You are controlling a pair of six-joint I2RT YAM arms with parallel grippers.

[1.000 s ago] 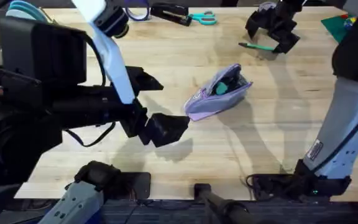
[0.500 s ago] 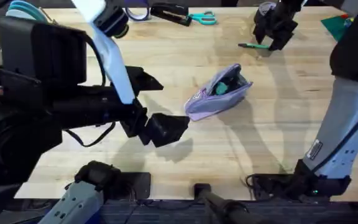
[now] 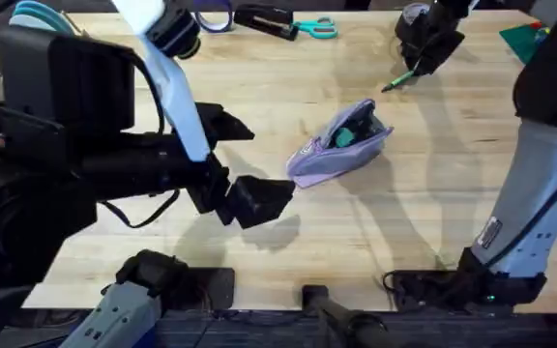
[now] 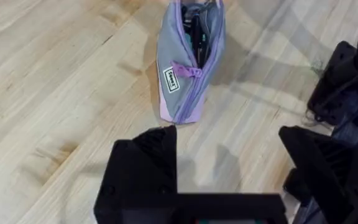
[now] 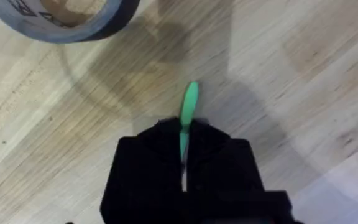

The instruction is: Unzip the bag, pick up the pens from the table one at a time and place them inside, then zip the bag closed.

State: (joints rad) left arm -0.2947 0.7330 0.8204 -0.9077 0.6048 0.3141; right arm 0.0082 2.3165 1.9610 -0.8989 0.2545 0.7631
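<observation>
Pale tabletop (image 3: 259, 106) planks carry the unzipped bag (image 3: 341, 145). Your right pincer (image 3: 420, 60) pinches a green pen (image 3: 400, 79); your left pincer (image 4: 229, 158) waits spread. Next, carry it into the opening.

The bag (image 4: 184, 62) lies unzipped on the table (image 4: 55, 93), possibly holding dark pens, beyond the spread end effector (image 4: 229, 180).

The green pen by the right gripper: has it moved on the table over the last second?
Yes. The pen, flat a second ago, now tilts up in the right gripper, its tail nearer the bag; the bag stayed put.
</observation>
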